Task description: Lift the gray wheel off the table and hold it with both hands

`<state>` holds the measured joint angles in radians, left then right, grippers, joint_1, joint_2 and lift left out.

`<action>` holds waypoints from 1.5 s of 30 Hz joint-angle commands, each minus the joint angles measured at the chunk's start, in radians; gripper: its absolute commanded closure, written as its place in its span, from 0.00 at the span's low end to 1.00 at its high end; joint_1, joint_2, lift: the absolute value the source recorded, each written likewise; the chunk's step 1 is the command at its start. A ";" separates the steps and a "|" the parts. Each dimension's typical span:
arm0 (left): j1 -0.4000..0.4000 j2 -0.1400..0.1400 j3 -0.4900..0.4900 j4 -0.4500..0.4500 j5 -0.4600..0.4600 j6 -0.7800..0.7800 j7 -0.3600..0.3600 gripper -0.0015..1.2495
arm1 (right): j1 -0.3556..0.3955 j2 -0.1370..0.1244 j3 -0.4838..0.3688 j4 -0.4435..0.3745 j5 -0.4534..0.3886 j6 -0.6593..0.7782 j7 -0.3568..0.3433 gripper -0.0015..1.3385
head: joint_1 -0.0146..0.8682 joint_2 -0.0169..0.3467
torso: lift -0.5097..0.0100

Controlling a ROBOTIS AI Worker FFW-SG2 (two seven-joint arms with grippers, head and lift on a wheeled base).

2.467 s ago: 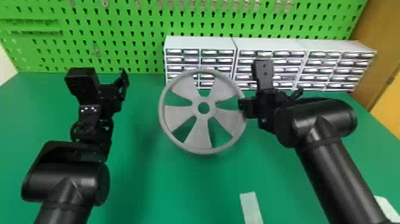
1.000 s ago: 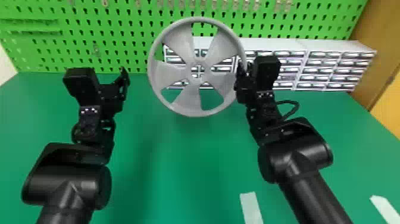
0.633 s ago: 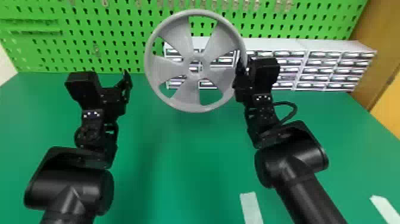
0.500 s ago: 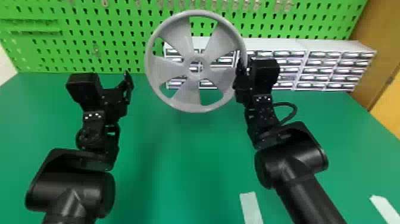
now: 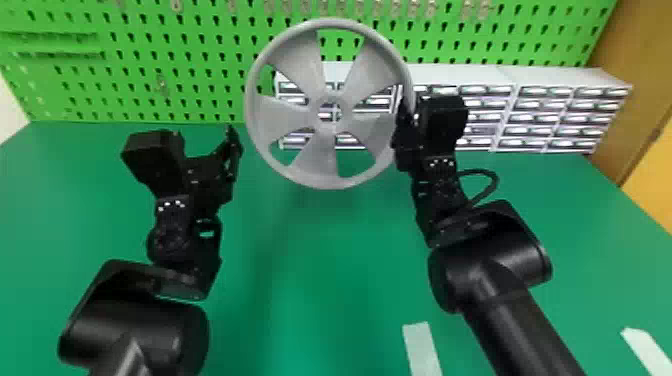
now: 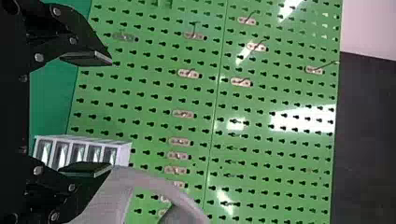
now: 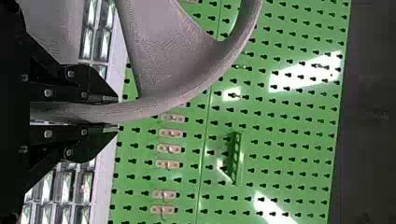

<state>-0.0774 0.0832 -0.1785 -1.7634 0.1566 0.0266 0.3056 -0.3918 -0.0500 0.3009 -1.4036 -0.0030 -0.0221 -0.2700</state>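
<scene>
Gray wheel [image 5: 327, 172] in right tool [image 5: 407, 122]

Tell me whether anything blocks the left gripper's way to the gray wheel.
Nothing visible does: in the head view a narrow gap parts the open left gripper from the gray wheel, and the right gripper holds its opposite side.

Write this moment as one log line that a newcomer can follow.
gray wheel: raised above table | right gripper: closed on its rim | left gripper: open, empty | two-handed hold: not yet
</scene>
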 commanded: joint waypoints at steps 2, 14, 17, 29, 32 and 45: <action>-0.002 0.012 -0.030 0.012 0.012 -0.033 0.010 0.37 | -0.004 0.001 0.007 0.000 0.002 0.001 0.000 0.82 | 0.82 0.09 | 0.79; -0.004 0.026 -0.090 0.053 0.083 -0.074 0.069 0.36 | -0.010 0.002 0.015 0.000 -0.002 -0.021 -0.002 0.81 | 0.82 0.09 | 0.79; -0.010 0.026 -0.093 0.082 0.089 -0.093 0.069 0.36 | -0.010 0.002 0.023 -0.003 -0.003 -0.026 -0.002 0.82 | 0.82 0.09 | 0.79; -0.078 0.026 -0.119 0.193 0.080 -0.159 0.070 0.37 | -0.010 0.004 0.041 -0.028 -0.006 -0.035 -0.005 0.81 | 0.82 0.09 | 0.79; -0.093 0.026 -0.127 0.213 0.080 -0.175 0.072 0.37 | -0.010 0.004 0.049 -0.029 -0.006 -0.036 -0.005 0.82 | 0.82 0.09 | 0.79; -0.136 0.023 -0.154 0.288 0.093 -0.229 0.112 0.37 | -0.005 0.001 0.058 -0.037 -0.014 -0.044 -0.005 0.81 | 0.82 0.09 | 0.79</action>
<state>-0.2024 0.1077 -0.3264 -1.4988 0.2350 -0.1879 0.4067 -0.3991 -0.0482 0.3578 -1.4389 -0.0137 -0.0594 -0.2746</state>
